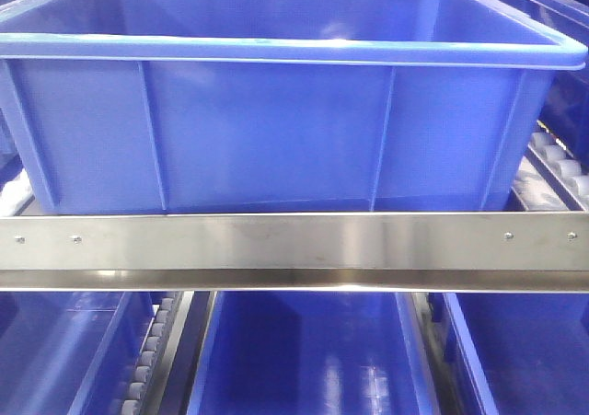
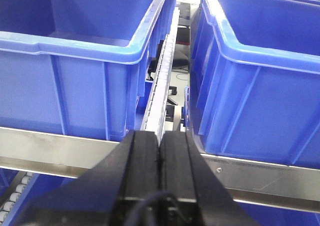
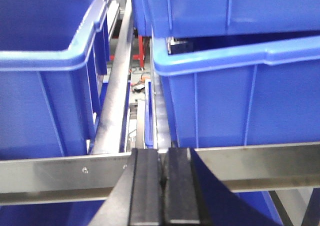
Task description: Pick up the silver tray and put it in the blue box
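Note:
A large blue box (image 1: 276, 130) with a thick rolled rim and ribbed walls stands on a shelf right in front of me. The silver tray is out of view in every frame. My left gripper (image 2: 160, 136) is shut and empty, in front of the gap between two blue boxes (image 2: 75, 80) (image 2: 255, 85). My right gripper (image 3: 164, 153) is shut and empty, in front of the steel rail (image 3: 60, 176), facing the gap between two more blue boxes (image 3: 45, 75) (image 3: 235, 95).
A steel shelf rail (image 1: 294, 245) runs across below the box. More blue crates (image 1: 304, 360) sit on the lower level. Roller tracks (image 2: 162, 75) run between the crates. Another crate (image 3: 225, 8) is stacked on the right one.

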Available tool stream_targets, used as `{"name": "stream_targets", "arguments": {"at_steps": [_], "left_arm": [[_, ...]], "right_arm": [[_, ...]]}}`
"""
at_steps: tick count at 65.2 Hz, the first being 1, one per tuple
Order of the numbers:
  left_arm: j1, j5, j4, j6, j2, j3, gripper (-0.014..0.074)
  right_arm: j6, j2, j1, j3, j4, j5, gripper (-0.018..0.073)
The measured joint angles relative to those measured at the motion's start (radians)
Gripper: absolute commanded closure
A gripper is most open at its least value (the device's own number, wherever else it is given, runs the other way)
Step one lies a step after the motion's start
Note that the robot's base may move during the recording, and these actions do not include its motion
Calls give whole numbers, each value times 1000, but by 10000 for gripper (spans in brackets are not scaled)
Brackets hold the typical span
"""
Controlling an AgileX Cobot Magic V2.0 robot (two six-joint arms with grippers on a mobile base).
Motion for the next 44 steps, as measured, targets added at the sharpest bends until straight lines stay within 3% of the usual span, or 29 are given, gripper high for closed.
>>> {"name": "stream_targets", "arguments": {"at_steps": [44], "left_arm": [[0,0,0,0,0,0,693]], "right_arm": [[0,0,0,0,0,-2,505]]}}
